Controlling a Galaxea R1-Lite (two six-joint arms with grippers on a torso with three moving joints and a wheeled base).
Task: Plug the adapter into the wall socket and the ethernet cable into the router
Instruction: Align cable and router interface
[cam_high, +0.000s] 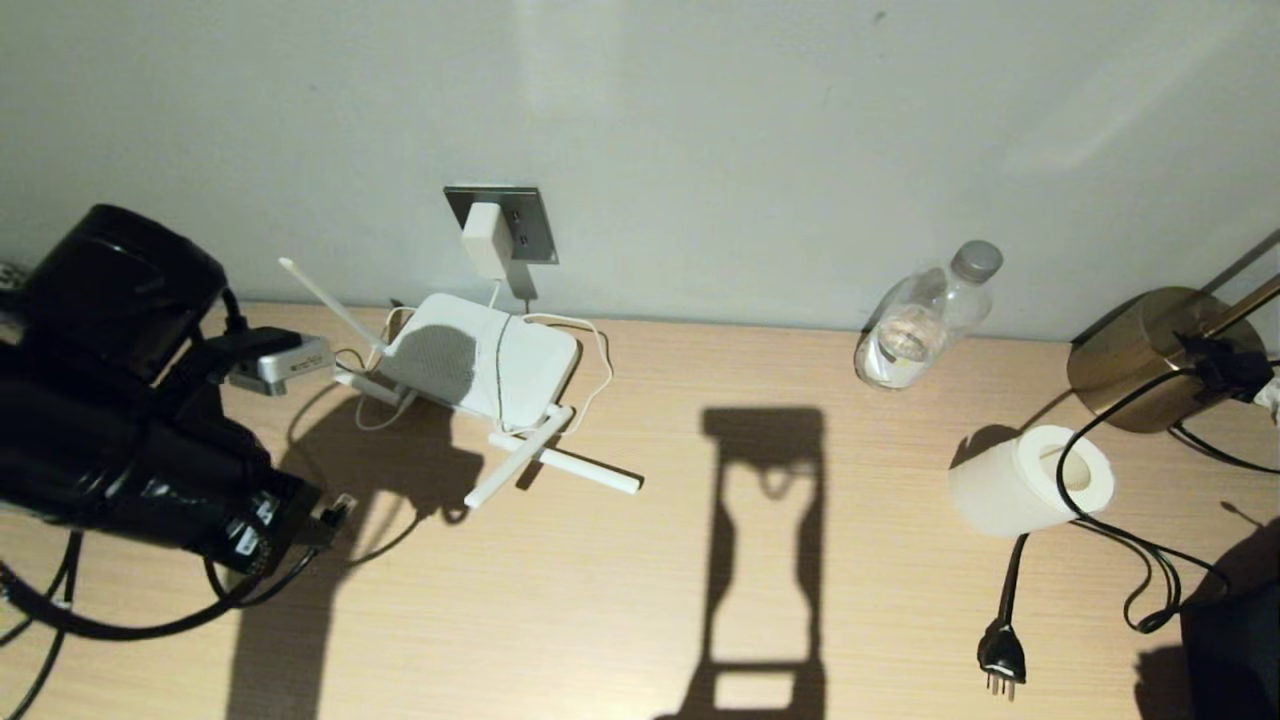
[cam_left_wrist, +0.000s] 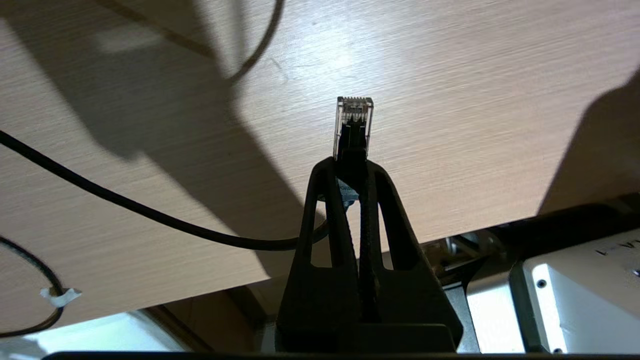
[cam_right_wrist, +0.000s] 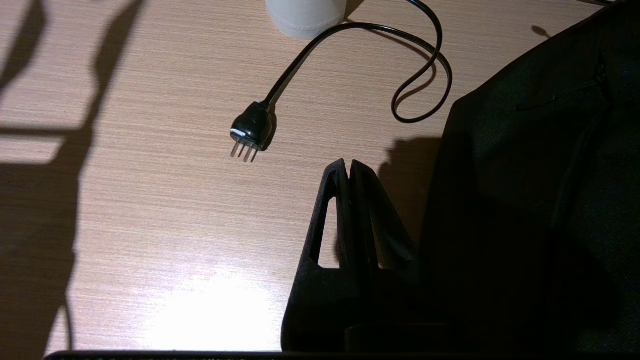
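Gripping the ethernet cable (cam_left_wrist: 353, 125) near its clear connector
left gripper (cam_left_wrist: 350, 165) is clamping it above the desk (cam_high: 800, 600), short of the router (cam_high: 480, 360)

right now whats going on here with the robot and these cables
The adapter is already plugged into the wall socket, with its thin white cord running down over the router on the desk. The left hand is shut on the ethernet cable just behind its clear connector, held above the desk left of the router, not yet plugged in. The right hand is shut and empty, parked over the desk near a loose black three-pin plug.
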